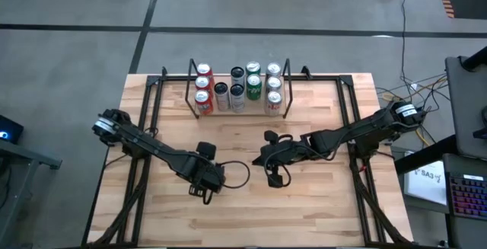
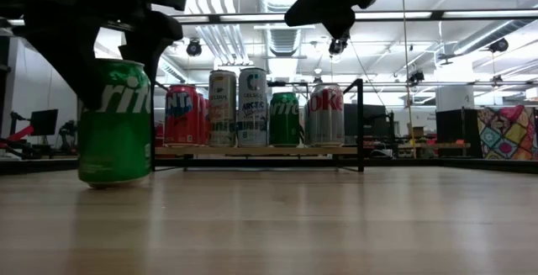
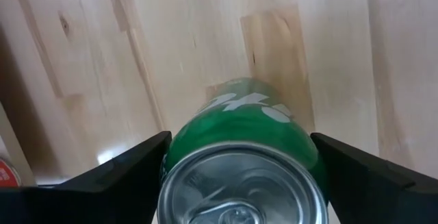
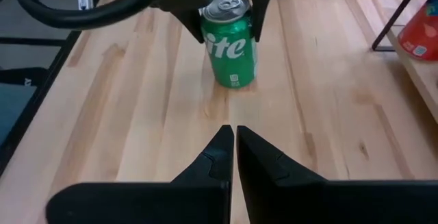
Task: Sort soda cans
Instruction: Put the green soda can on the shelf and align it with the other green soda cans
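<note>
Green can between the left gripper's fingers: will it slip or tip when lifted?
The green can stands upright on the table, so it probably lifts straight. Its smooth round wall may slip between the left gripper's fingers. Thin metal: likely dents if squeezed hard.

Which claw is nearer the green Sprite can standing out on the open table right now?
Left. The left claw straddles the green Sprite can, one finger on each side. The right claw, fingers together, sits farther off across bare wood, pointed at the can.
</note>
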